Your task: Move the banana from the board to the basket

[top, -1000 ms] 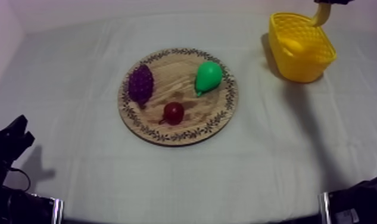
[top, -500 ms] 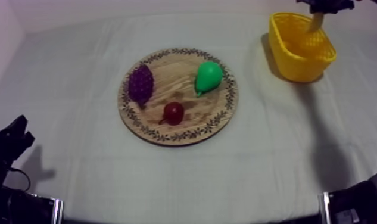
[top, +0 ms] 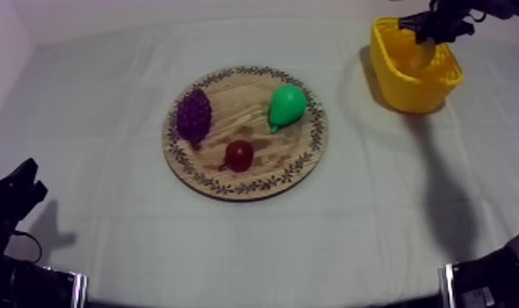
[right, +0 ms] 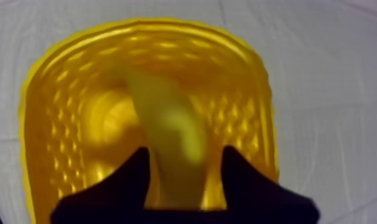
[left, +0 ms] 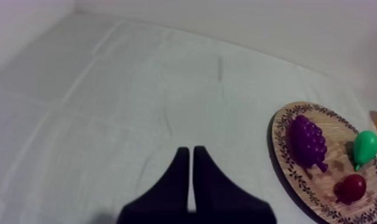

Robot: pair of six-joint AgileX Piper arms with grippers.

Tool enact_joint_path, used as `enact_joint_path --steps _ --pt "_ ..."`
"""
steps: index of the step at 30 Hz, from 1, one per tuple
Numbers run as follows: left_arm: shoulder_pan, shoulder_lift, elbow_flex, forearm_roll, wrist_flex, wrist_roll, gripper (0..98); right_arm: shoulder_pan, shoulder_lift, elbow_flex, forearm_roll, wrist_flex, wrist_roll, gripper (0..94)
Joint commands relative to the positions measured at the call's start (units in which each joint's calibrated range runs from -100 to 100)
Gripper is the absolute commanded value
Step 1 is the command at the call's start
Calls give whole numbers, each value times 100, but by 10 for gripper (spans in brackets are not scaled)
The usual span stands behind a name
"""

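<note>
Over at the far right of the grey-white cloth-covered surface, the yellow plastic basket is where the action is. The right jaws are held at its mouth from above, and the yellow toy banana is being released from between them. It's down inside the basket walls, so it's off the board and being let go. Whether its lower end is touching the basket floor can't be told.

Middle of the surface, the round wooden board with the patterned rim is laid flat, well apart from the basket. Three toy fruits are spread across it, none touching. A purple bunch of grapes is set on its left side, a green pear on its right, and a small red fruit nearer the front edge, between the two.

Down at the near left edge, the left jaws are pressed together as a narrow wedge with nothing in them. They're parked over bare cloth, with the board seen off to one side.
</note>
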Motion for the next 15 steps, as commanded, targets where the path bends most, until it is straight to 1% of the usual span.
enact_joint_path --steps 1,3,5,7,11,13,15 --pt "-1 0 -4 0 -1 1 0 1 -142 60 -39 -19 53 506" --pt "-1 0 -4 0 -1 1 0 12 -375 176 -82 -86 83 517" --pt "-1 0 -4 0 -1 1 0 27 -711 355 -135 -173 95 482" --pt "-1 0 -4 0 -1 1 0 47 -1141 587 -220 -260 126 395" --pt "-1 0 -4 0 -1 -1 0 91 -2203 1257 -397 -520 204 165" --pt "-1 0 -4 0 -1 0 0 99 -2800 1725 -418 -717 186 97" --pt "-1 0 -4 0 -1 0 0 104 -3417 2282 -384 -961 121 52"
